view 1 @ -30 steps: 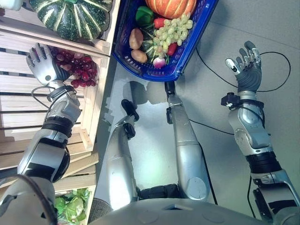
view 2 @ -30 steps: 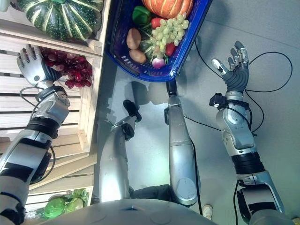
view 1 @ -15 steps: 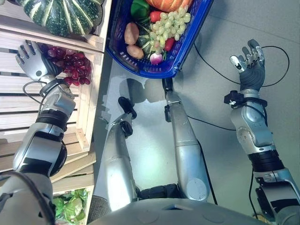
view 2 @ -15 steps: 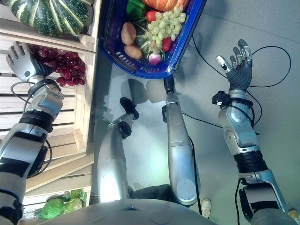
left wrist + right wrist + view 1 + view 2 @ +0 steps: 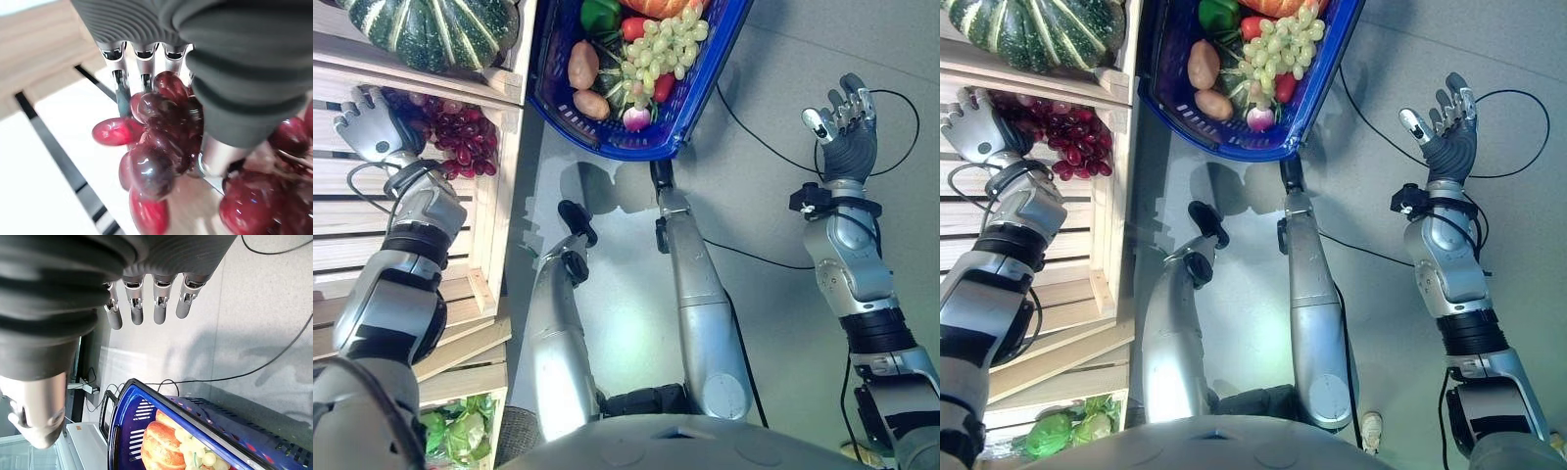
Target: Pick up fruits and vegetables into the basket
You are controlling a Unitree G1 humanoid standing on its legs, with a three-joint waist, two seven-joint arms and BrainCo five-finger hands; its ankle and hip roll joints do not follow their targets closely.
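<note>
Left hand (image 5: 374, 125) is down in the wooden crate (image 5: 499, 186) on the robot's left, right on top of the red grapes (image 5: 460, 142). From the left wrist view the fingers (image 5: 142, 68) and thumb look curled around part of the bunch, with grapes packed between them, so I'd call that a grab in progress. Can't say the bunch has left the slats yet, though; most of it seems to be lying in the crate.

Right hand (image 5: 843, 122) is way off on the other side, held up over the grey floor (image 5: 783, 294), fingers spread and loose, holding nothing. Just idling, I guess.

Further out, the blue basket (image 5: 607, 147) sits on the floor just past the crate, and it's already pretty loaded: green grapes (image 5: 666, 44), two potatoes (image 5: 580, 67), a green pepper (image 5: 599, 14), something red beside the grapes, a small radish-looking thing (image 5: 635, 117), and an orange pumpkin (image 5: 651, 5) at the far end.

Beyond the red grapes, the next crate section holds a big striped green squash (image 5: 431, 29), untouched.

So progress-wise, I'd say well over half done. What's left looks like these red grapes, then that squash, plus maybe the leafy greens (image 5: 460, 431) in a lower box close to the robot.
</note>
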